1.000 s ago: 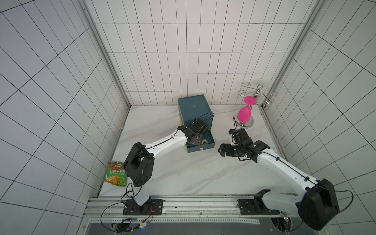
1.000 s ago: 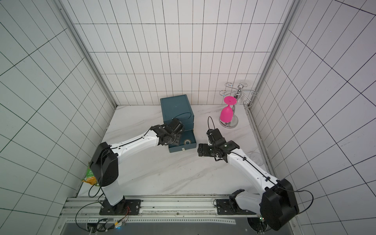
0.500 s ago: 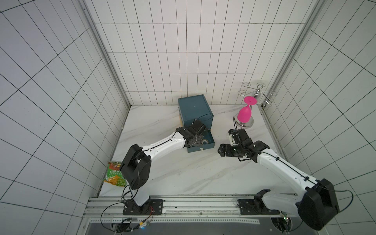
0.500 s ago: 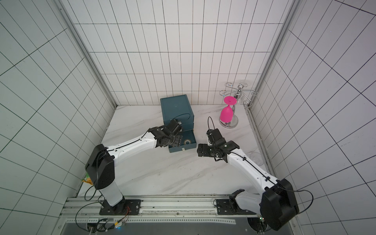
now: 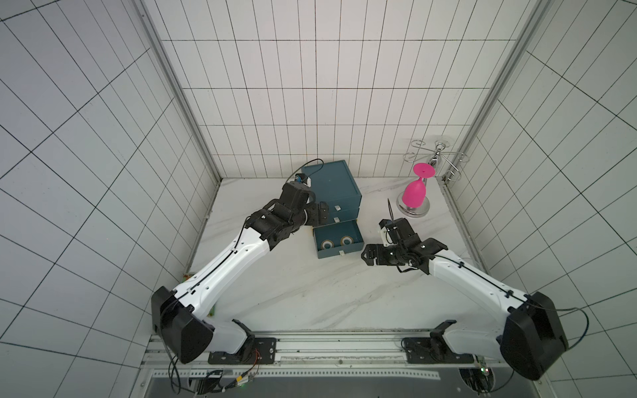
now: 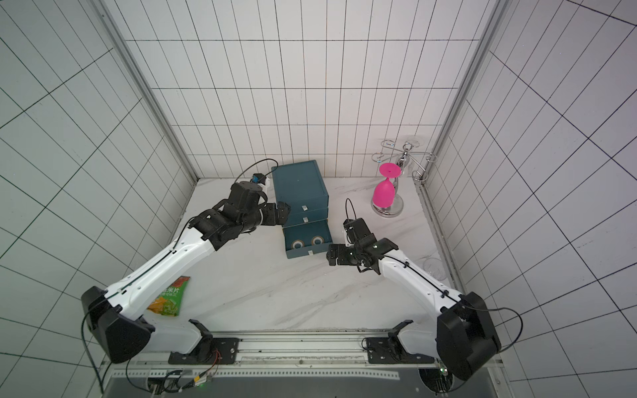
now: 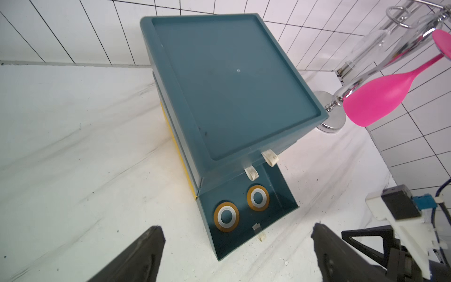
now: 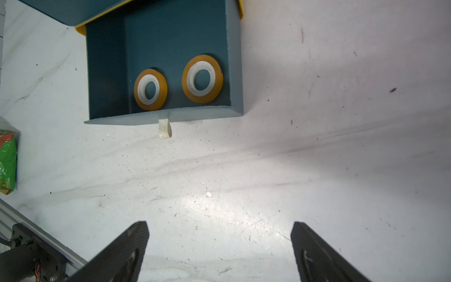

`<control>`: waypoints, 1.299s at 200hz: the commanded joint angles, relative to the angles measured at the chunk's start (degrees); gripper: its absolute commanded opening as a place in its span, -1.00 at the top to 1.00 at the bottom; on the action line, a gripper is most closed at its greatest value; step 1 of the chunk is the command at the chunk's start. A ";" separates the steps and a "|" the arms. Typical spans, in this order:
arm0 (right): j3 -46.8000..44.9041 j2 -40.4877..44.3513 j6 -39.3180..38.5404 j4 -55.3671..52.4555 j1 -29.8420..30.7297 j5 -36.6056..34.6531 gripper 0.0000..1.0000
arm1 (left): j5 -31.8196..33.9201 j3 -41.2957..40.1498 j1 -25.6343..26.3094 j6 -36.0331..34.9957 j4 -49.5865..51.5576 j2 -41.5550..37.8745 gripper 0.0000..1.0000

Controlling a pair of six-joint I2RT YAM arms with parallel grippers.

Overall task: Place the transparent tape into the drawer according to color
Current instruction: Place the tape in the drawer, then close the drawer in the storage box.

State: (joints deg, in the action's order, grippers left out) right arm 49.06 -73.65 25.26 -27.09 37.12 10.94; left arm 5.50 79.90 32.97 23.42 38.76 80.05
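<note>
Jaws of left gripper and right gripper gape empty; the left has pulled back leftward out of the drawer.

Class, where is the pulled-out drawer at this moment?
In both top views the bottom drawer juts out of the blue cabinet, between the left gripper and right gripper, holding two orange-yellow tape rings.

2 tape rings, 1 cabinet, 1 goblet.

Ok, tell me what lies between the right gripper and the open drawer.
Bare tabletop only, in the right wrist view: nothing between the right gripper and the drawer but its small white tab.
</note>
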 commanded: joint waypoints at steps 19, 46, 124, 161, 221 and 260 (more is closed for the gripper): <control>-0.63 -3.39 -0.65 6.77 2.31 0.09 -0.95 | -6.08 6.18 -5.96 -1.91 -0.78 5.75 -0.97; -0.72 -4.96 -0.39 10.97 2.99 -0.47 -0.95 | -8.64 10.10 -8.55 -1.88 -1.72 10.82 -0.96; -4.09 -8.05 -0.03 22.05 5.93 -3.17 -0.87 | -7.35 19.24 -9.80 -3.64 2.23 22.82 -0.43; -5.29 -11.29 0.28 27.32 8.12 -4.90 -0.68 | -7.59 18.72 -9.86 -3.95 3.22 23.70 -0.27; -4.94 -16.12 0.12 32.14 12.55 -10.63 -0.27 | -8.95 18.36 -10.39 -4.37 4.55 25.06 -0.14; -5.46 -18.39 -0.38 36.65 14.52 -15.57 -0.09 | -10.40 18.34 -10.73 -4.29 5.88 25.66 -0.11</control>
State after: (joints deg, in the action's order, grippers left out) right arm 45.01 -90.50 25.21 5.06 50.57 0.32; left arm -4.12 97.69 22.81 19.90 41.01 103.39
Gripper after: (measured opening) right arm 0.569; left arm 0.558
